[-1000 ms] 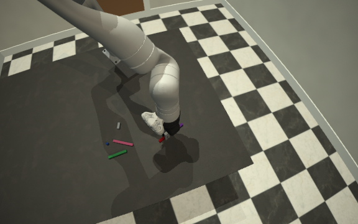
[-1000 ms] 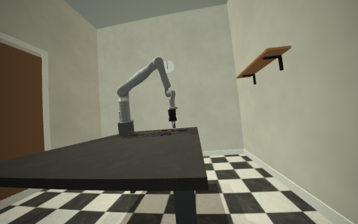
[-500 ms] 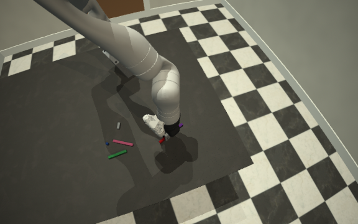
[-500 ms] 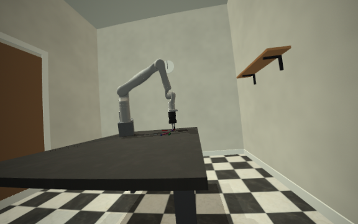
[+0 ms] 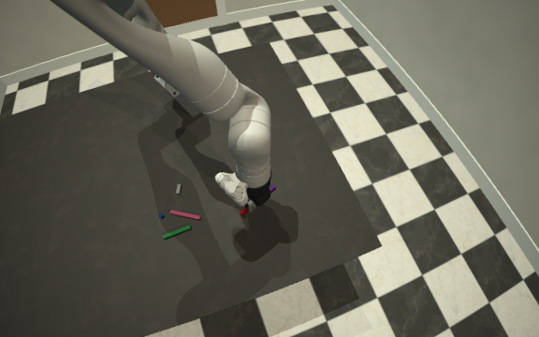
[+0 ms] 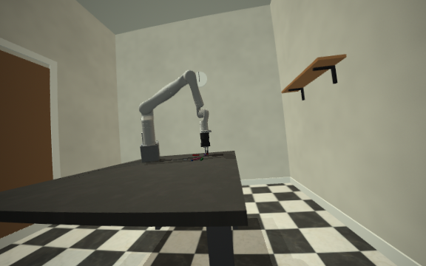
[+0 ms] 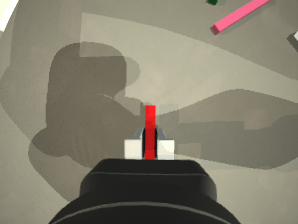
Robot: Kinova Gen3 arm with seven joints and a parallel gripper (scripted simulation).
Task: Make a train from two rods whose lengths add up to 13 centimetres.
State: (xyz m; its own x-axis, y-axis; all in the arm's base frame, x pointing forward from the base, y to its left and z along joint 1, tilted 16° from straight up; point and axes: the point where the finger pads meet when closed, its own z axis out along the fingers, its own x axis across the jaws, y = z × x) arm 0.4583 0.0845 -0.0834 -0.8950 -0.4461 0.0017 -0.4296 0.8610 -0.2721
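Red, square-sectioned rod (image 7: 150,131) sits clamped between the two pale fingers of the black claw (image 7: 150,149), its length running straight out ahead of the claw in the wrist view. From the top camera only a short red end (image 5: 243,211) shows beneath the claw (image 5: 251,206), low over the dark table (image 5: 64,164). A small piece of a short purple rod (image 5: 272,188) peeks out just beside the black wrist housing, on the side away from the other rods; the rest of it is hidden by the arm, so how it lies cannot be told.

Well apart from the claw lies a loose cluster: a long pink rod (image 5: 185,214), a green rod (image 5: 177,232) just below it at a different angle, a tiny blue cube-like rod (image 5: 161,216) beside the pink rod's end, and a short grey rod (image 5: 178,188) farther up the table. None of these touch one another.

In the exterior view the pale grey arm (image 6: 168,92) bends over from its base at the far end of the table (image 6: 124,192), with the claw (image 6: 205,151) pointing straight down close to the surface; the rods there are too small to tell apart.
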